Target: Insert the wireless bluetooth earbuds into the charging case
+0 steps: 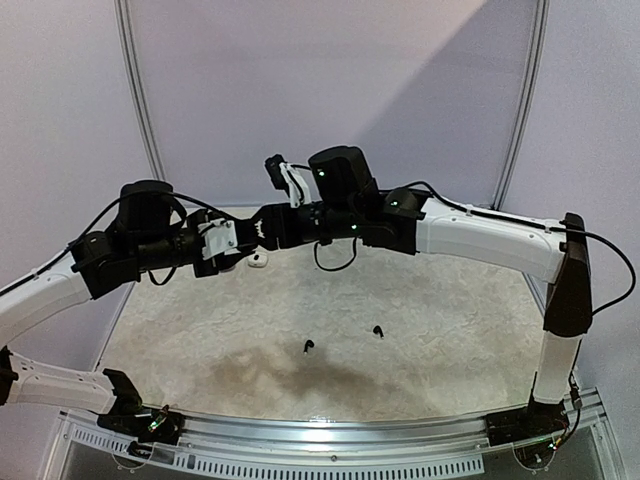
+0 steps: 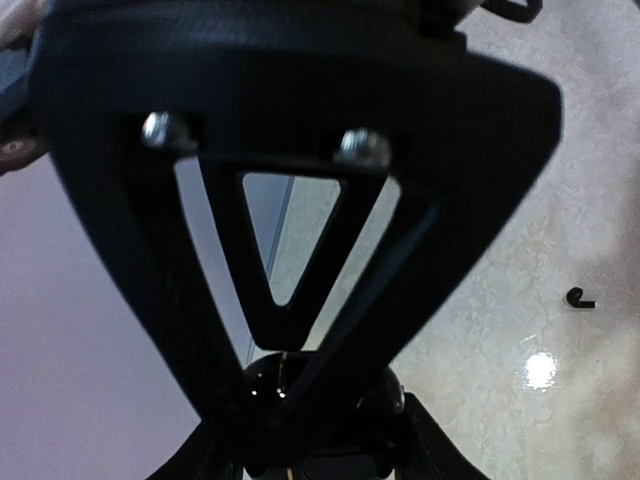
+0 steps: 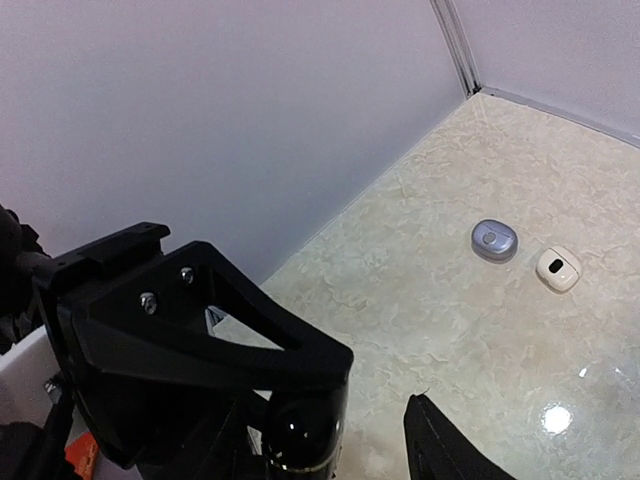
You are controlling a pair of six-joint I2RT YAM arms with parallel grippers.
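Caution: closing the right gripper (image 3: 372, 452), fingers now apart beside a glossy black object (image 3: 300, 432), may dislodge it; the left gripper's (image 1: 230, 243) finger state is indeterminable.

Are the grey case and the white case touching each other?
Apart. The right wrist view shows bare tabletop between the grey case and the white case.

No legible text, label, brand, number anywhere; orange patch (image 3: 78, 455) at right wrist view's edge unreadable.
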